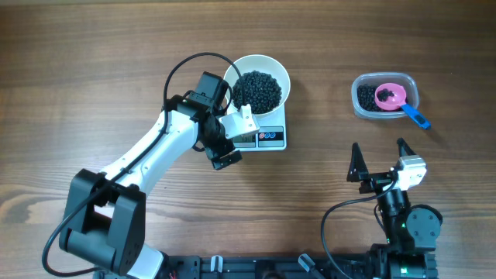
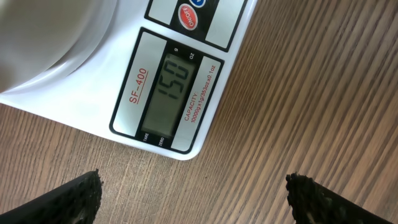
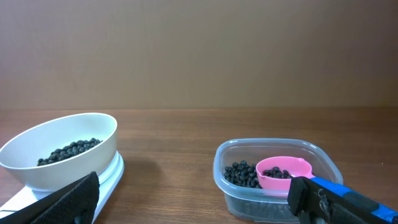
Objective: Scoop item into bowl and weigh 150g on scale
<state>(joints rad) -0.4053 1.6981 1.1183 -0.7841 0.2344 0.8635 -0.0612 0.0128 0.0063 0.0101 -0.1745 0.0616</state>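
The white bowl (image 1: 284, 75) stands on the white scale (image 1: 273, 138), holding a dark heap of black pellets (image 1: 258, 89). My left gripper (image 1: 235, 140) hovers open over the scale's front left corner, nothing between its fingers. In the left wrist view the display (image 2: 171, 93) reads 150, with the bowl's wall (image 2: 50, 37) at the top left and the gripper (image 2: 194, 194) over bare wood. My right gripper (image 1: 378, 149) is open and empty near the front right. The right wrist view shows the bowl (image 3: 68, 171) with pellets (image 3: 68, 150) on the scale (image 3: 109, 177).
A clear plastic tub (image 1: 364, 108) at the right holds more pellets and a pink scoop (image 1: 390, 95) whose blue handle (image 1: 417, 118) sticks out over the rim. It appears ahead of my right gripper (image 3: 193, 199) as the tub (image 3: 273, 202) with the scoop (image 3: 283, 173).
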